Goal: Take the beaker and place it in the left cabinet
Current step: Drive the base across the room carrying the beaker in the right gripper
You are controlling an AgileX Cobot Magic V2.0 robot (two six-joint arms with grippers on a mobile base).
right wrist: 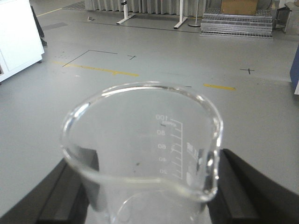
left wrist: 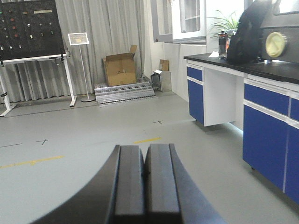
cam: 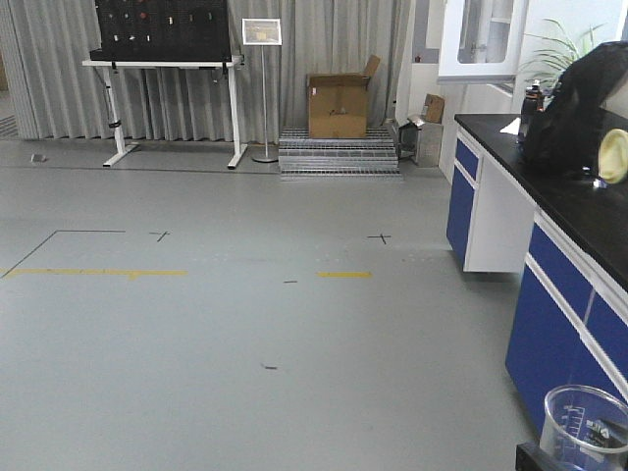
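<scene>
**One beaker held, the cabinet in sight**

Small and clear, the glass beaker (right wrist: 140,140) with white graduation marks stands upright between the dark fingers of the right claw (right wrist: 149,196), which grasps its lower wall above the grey floor (cam: 245,324). The left claw (left wrist: 144,182) is clenched on nothing. Blue-fronted bench cupboards (cam: 559,324) under a black tabletop (cam: 579,211) line the right side. Carrying seems the step in hand. Next, the left cabinet, in view at the upper right, must be faced before the beaker goes on a shelf.
</scene>
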